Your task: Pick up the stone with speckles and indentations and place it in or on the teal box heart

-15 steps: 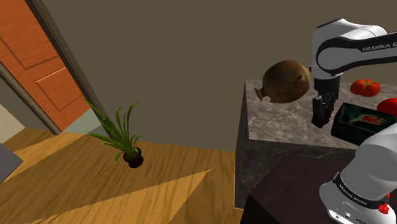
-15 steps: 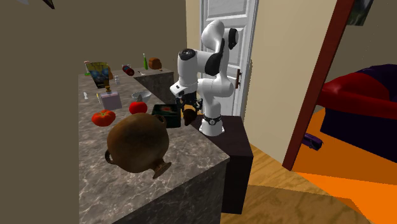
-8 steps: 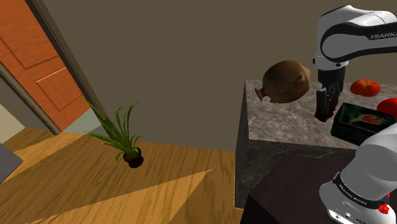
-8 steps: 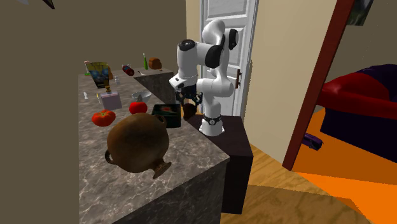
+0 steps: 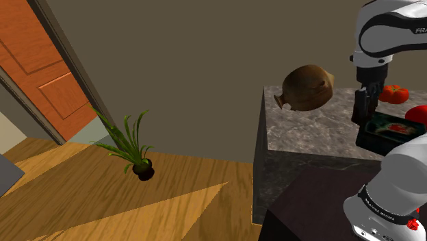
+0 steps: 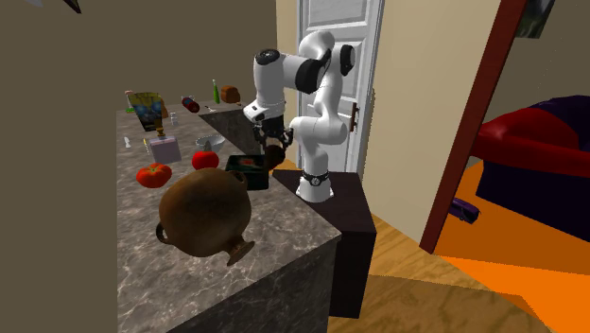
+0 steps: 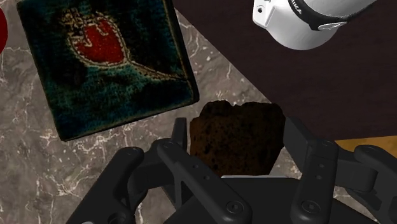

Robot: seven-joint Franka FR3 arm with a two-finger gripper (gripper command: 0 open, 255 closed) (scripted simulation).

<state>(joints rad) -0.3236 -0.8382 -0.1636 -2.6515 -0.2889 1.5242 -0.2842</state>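
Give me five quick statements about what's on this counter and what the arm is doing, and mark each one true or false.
1. The pincer is shut on a dark brown stone. True.
2. The stone lies on top of the box. False: it is clasped in the pincer, just off the box's corner.
3. The top of the box bears a red heart. True.
4. The big brown pot lies on the wooden floor. False: it lies on the marbled counter, near its corner.
5. A red tomato sits on the counter beyond the pot. True.
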